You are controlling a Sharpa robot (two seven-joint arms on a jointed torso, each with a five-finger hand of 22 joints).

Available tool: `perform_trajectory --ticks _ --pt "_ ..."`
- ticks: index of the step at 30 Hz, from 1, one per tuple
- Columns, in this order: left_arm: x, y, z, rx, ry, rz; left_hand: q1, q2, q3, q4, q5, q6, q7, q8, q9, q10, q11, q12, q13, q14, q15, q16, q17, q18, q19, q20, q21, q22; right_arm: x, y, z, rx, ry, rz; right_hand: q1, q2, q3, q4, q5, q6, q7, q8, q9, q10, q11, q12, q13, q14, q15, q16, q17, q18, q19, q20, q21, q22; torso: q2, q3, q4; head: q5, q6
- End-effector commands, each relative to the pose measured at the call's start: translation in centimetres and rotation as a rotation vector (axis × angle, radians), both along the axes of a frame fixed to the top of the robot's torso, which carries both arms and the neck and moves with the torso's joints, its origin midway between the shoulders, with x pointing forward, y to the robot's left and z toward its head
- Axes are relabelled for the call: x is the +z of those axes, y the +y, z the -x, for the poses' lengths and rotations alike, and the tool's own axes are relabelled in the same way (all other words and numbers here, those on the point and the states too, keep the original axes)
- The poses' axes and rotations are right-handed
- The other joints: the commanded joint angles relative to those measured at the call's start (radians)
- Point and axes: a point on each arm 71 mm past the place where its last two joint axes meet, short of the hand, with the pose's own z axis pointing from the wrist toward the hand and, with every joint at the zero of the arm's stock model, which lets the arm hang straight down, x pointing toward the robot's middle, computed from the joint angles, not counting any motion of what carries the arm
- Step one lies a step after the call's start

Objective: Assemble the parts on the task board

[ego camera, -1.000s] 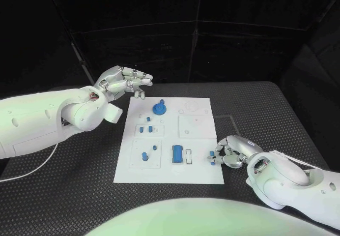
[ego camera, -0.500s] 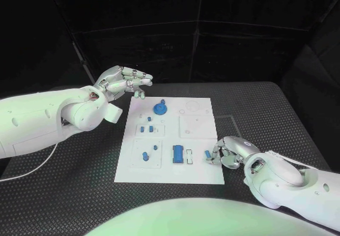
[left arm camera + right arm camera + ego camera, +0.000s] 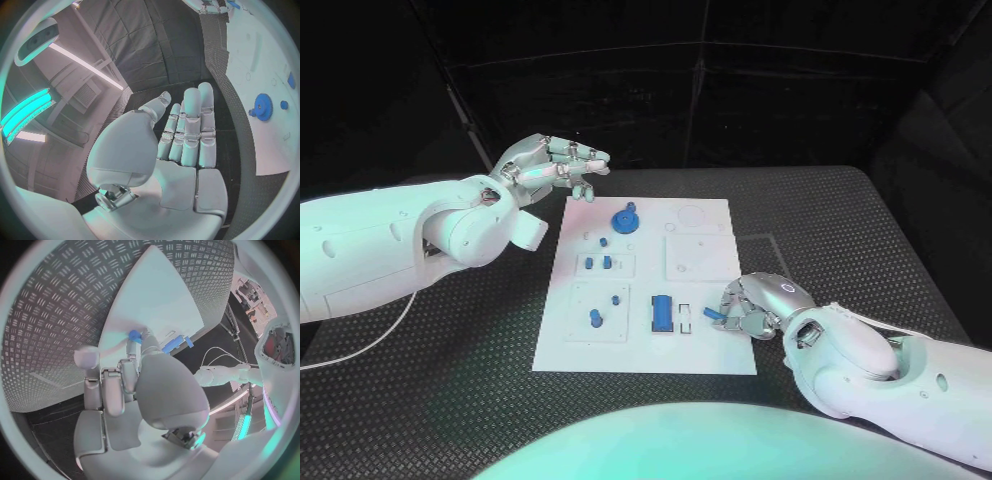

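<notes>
Table (image 3: 848, 220): black and ribbed, it carried the board at its middle.
Board (image 3: 711, 245): a white plate lying flat, long side running near to far, between the two arms.
Left hand (image 3: 557, 168): it hung above the table just past the board's far left corner, fingers loosely curled, holding nothing; in the left wrist view the fingers (image 3: 199, 125) lay straight and close together, empty.
Right hand (image 3: 750, 305): it sat low over the board's near right edge, pinching a small blue part (image 3: 713, 314) at its fingertips; the right wrist view showed that part (image 3: 134, 335) held between thumb and a finger, just above the white surface.
Gear (image 3: 625, 219): one large blue toothed wheel, seated at the far middle of the board.
Block (image 3: 661, 312): one long blue piece, in the near middle section, with a pale slot just right of it.
Small parts: about five more blue pieces on the left half, two side by side (image 3: 597, 263) in the middle left section, two in the near left section (image 3: 596, 318), one tiny one near the gear; exact count uncertain.
Progress: judged partly done. The gear and block looked placed; the pinched part was not yet seated, and the right-hand sections looked unfilled.
</notes>
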Motion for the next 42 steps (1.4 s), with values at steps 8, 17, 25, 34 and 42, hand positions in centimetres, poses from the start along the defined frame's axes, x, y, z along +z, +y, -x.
perform_trajectory --ticks 8,17,25,34,42 --pt "0.1 -0.3 0.0 -0.015 0.004 0.01 0.002 0.004 -0.007 0.0 -0.001 -0.005 0.003 -0.006 -0.001 -0.006 -0.002 0.003 0.0 -0.005 -0.001 -0.003 -0.001 0.006 -0.001 0.009 -0.005 -0.001 -1.1 0.1 0.3 0.047 0.034 0.127 0.037 0.028 0.036 -0.003 0.105 -0.013 0.018 -0.033 -0.017 -0.032 0.009 -0.029 -0.136 0.078 0.007 -0.011 0.131 -0.014 -0.018 0.009 -0.015 -0.015 -0.001 0.0002 -0.0008 0.0 0.0" --pt "0.1 -0.3 0.0 -0.018 0.005 0.01 0.002 0.004 -0.007 0.0 -0.001 -0.005 0.003 -0.006 -0.001 -0.006 -0.002 0.003 0.0 -0.005 -0.001 -0.003 -0.001 0.006 -0.001 0.009 -0.005 -0.001 -0.5 0.4 0.7 0.029 0.045 0.071 0.057 0.033 0.164 0.001 0.282 0.029 0.009 -0.065 -0.037 -0.023 -0.001 -0.031 -0.134 0.081 -0.001 -0.007 0.142 -0.017 -0.007 0.002 -0.001 0.007 -0.001 -0.0013 -0.0017 0.001 0.0" --pt "0.1 -0.3 0.0 -0.018 0.006 0.01 0.002 0.004 -0.007 0.0 -0.001 -0.005 0.003 -0.006 -0.001 -0.006 -0.002 0.003 0.0 -0.005 -0.001 -0.003 -0.001 0.006 -0.001 0.009 -0.005 -0.001 0.8 0.6 1.4 -0.04 0.05 -0.079 -0.026 -0.043 0.321 0.041 0.295 0.073 -0.003 -0.096 -0.044 0.011 -0.009 -0.007 -0.11 0.087 -0.009 0.007 0.171 -0.021 0.009 -0.005 0.017 0.035 -0.001 -0.0012 -0.0013 0.001 0.0" --pt "0.1 -0.4 0.1 -0.02 0.007 0.011 0.002 0.004 -0.007 0.0 -0.001 -0.005 0.003 -0.006 -0.001 -0.006 -0.002 0.003 0.0 -0.005 -0.001 -0.003 -0.001 0.006 -0.001 0.009 -0.005 -0.001 2.4 1.0 1.1 -0.106 0.019 -0.263 -0.077 -0.084 0.372 0.064 0.289 0.089 -0.006 -0.108 -0.043 0.026 -0.011 0.011 -0.092 0.089 -0.01 0.012 0.183 -0.023 0.015 -0.006 0.022 0.044 0.0 -0.0007 -0.0015 0.003 0.0" --pt "0.1 -0.4 0.1 -0.022 0.007 0.011 0.002 0.004 -0.007 0.0 -0.001 -0.005 0.003 -0.006 -0.001 -0.006 -0.002 0.003 0.0 -0.005 -0.001 -0.003 -0.001 0.006 -0.001 0.009 -0.005 -0.001 2.3 1.4 0.9 -0.129 0.057 -0.318 -0.1 -0.097 0.389 0.074 0.272 0.096 -0.007 -0.112 -0.041 0.03 -0.012 0.016 -0.086 0.09 -0.011 0.014 0.187 -0.023 0.017 -0.007 0.022 0.046 0.0 -0.0005 -0.0004 0.003 0.0"
